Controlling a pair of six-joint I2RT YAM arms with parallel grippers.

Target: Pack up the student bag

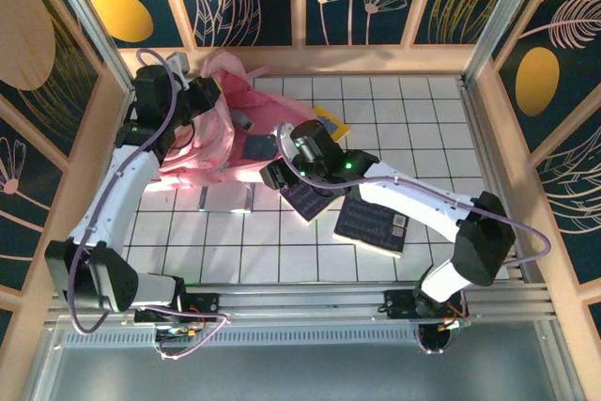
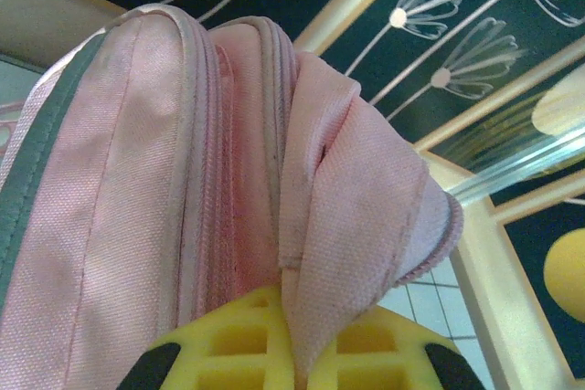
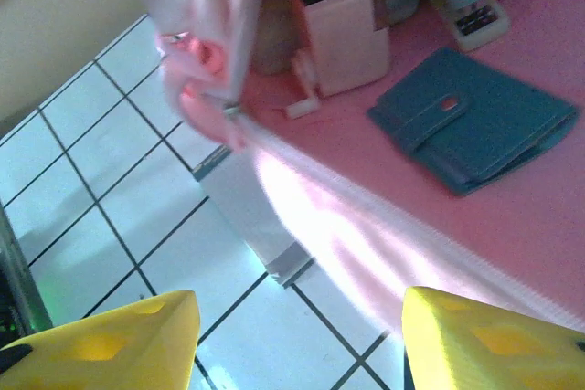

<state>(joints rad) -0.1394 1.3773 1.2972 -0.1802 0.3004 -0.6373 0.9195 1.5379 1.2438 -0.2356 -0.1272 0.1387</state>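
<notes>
Here the student bag (image 1: 221, 127) lies just left of the parted, empty right jaws, its flap pinched up by the clenched left jaws.

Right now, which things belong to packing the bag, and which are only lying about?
Job: bag; left gripper, shut on its fabric; wallet and sharpener resting on it.
Lying about, perhaps waiting: dark book, yellow book, on the table.
</notes>
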